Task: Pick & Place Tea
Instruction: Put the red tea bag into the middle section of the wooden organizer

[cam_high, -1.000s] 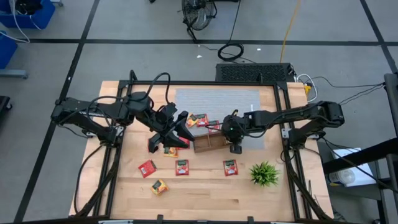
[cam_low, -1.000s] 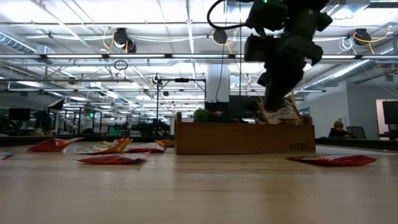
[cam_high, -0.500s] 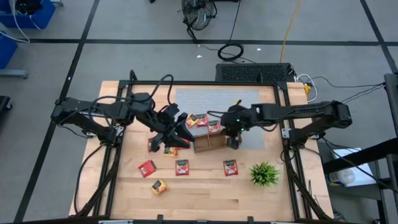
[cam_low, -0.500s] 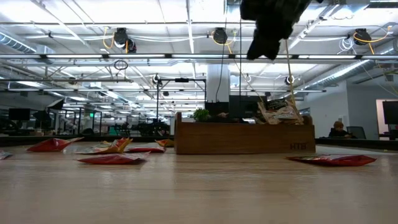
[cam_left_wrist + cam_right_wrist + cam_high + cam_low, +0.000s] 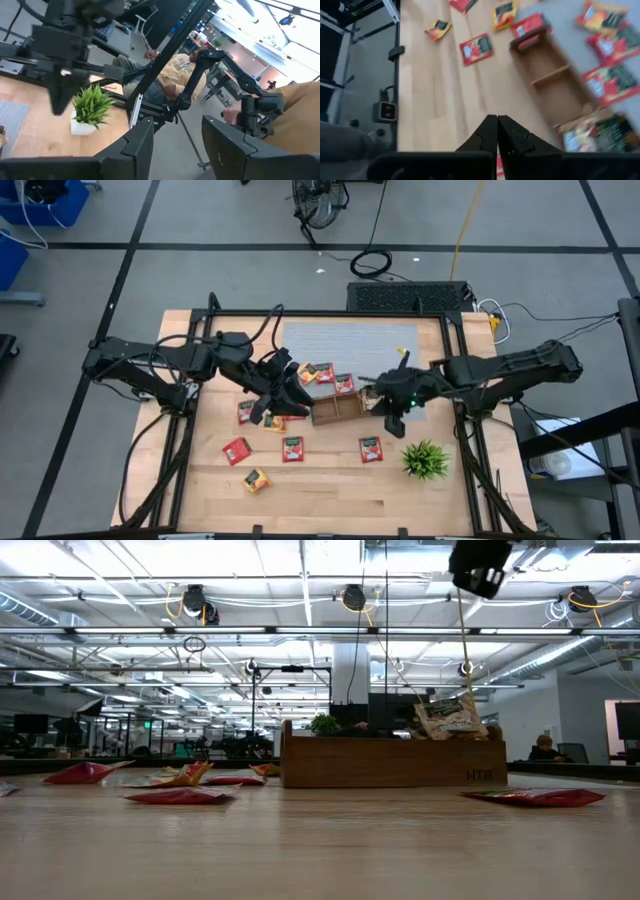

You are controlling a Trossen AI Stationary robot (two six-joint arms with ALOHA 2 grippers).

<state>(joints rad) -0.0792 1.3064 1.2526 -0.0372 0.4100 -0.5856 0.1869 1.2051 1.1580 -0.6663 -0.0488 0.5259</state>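
Note:
Several tea sachets lie flat on the table: red ones, a yellow one, and more on the grey mat. A pale sachet stands leaning in the right compartment of the wooden tray. My right gripper hangs shut and empty above the table just right of the tray, with its fingers closed together. My left gripper hovers left of the tray, open and empty, pointing level toward the table's right.
A spiky green plant stands near the table's right near corner, close under my right arm. The grey mat covers the far middle. Bare wood runs along the near edge. A person sits beyond the table's right side.
My right gripper has risen out of the tray's right compartment and moved toward the table's right and near edge. The pale sachet stays behind, leaning in that compartment.

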